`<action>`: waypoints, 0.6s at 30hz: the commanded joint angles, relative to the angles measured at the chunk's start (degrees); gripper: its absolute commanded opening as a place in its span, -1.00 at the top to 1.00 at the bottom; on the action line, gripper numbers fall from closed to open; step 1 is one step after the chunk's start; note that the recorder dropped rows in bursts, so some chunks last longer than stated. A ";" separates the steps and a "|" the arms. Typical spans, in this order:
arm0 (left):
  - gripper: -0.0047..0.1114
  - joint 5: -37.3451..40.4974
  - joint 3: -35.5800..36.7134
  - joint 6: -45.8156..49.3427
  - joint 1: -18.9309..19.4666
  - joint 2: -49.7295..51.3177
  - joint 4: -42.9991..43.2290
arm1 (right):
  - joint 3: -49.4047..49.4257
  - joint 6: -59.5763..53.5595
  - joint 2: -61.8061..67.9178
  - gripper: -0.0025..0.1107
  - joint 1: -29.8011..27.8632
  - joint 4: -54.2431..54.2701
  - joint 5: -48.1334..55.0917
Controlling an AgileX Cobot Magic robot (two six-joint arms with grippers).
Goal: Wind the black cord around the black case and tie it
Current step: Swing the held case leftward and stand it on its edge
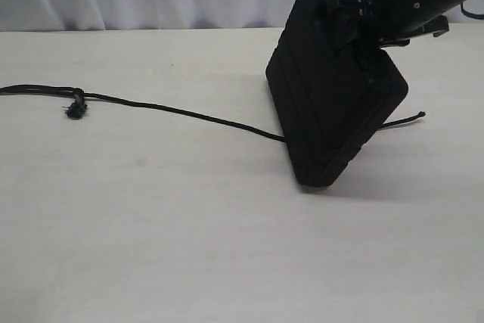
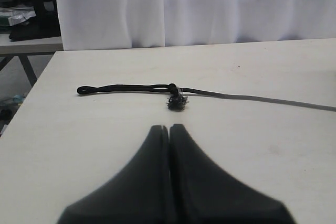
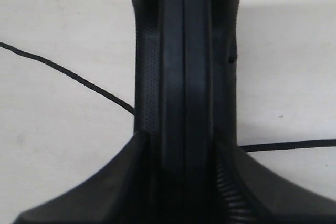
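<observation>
Pressed tight together with nothing between them, the jaws of the left gripper fill the near edge of the left wrist view. That gripper hangs well above the bench, facing the doubled loop and frayed knot of the black cord, near them but touching neither. It looks placed to take that end once the cord has to be drawn up.

The right gripper holds the black case by its upper edge, so the case stands tilted on its lower edge on the bench and not flat. The likely reason is the cord. It runs from the knot across the bench to the foot of the case, passes under or just behind it, and its free tip shows on the far side. Tipped up like this, the case lets the cord go beneath it for the first turn.

From the right wrist camera, the jaws stand partly apart, one on each side of the case's seamed edge, grasping it. Whether they clamp hard or only steady it is hard to judge this close. No turn of cord lies around the case yet.
</observation>
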 commanded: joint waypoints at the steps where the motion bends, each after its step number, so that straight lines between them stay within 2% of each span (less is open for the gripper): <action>1: 0.92 -0.35 0.21 -0.15 -0.41 -0.25 0.13 | 0.17 -0.88 -1.30 0.35 1.57 0.10 -1.01; 5: 0.92 -0.35 0.21 -0.15 -0.41 -0.25 0.13 | 0.17 3.48 -1.30 0.36 5.69 -5.02 -5.77; 8: 0.92 -0.35 0.21 -0.15 -0.41 -0.25 0.13 | 0.17 8.83 -1.30 0.37 6.04 -10.05 -5.91; 10: 0.92 -0.35 0.21 -0.15 -0.41 -0.25 0.13 | 0.17 9.21 -1.30 0.46 6.04 -10.23 -4.86; 13: 0.92 -0.35 0.21 -0.15 -0.41 -0.25 0.13 | 0.17 7.98 -1.30 0.33 6.04 -9.21 -4.98; 18: 0.92 -0.35 0.21 -0.15 -0.41 -0.25 0.13 | -1.59 7.98 -1.39 0.32 6.04 -8.80 -4.73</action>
